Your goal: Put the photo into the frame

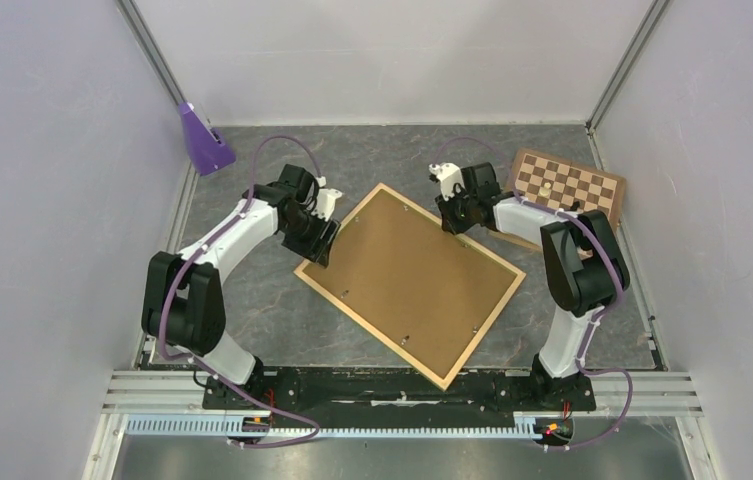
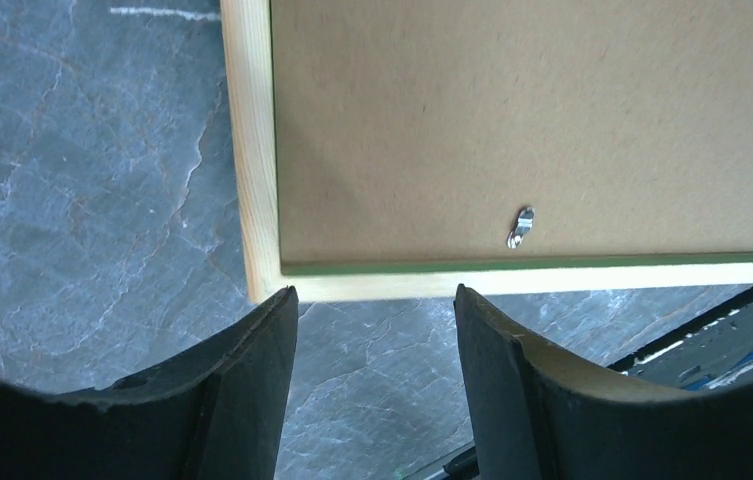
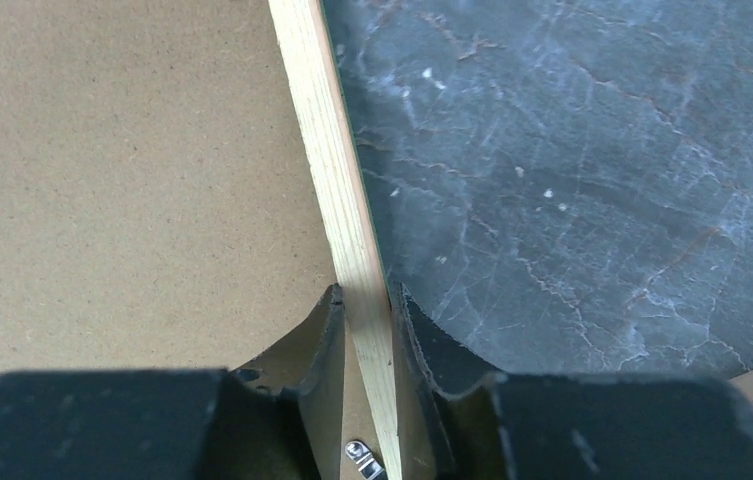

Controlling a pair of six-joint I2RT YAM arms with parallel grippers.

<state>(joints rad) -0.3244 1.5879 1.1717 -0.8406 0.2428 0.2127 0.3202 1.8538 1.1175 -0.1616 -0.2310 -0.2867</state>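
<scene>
Black right claw (image 3: 367, 300) straddles the pale wood rail of the frame (image 3: 327, 120), fingers tight at both sides; whether it truly clamps cannot be told. The left claw (image 2: 374, 305) stands apart just off a frame corner. A brown hardboard panel (image 3: 122, 170) fills the frame, which lies flat on the grey desk (image 3: 602, 180).

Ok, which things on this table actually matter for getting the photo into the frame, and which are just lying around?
For the job: frame, back side up; brown backing panel sitting in it; right fingers clamped on the frame's rail; left fingers open by a corner. The photo isn't visible.
Lying about: chessboard, far right; purple cone-shaped piece, far left corner.
</scene>
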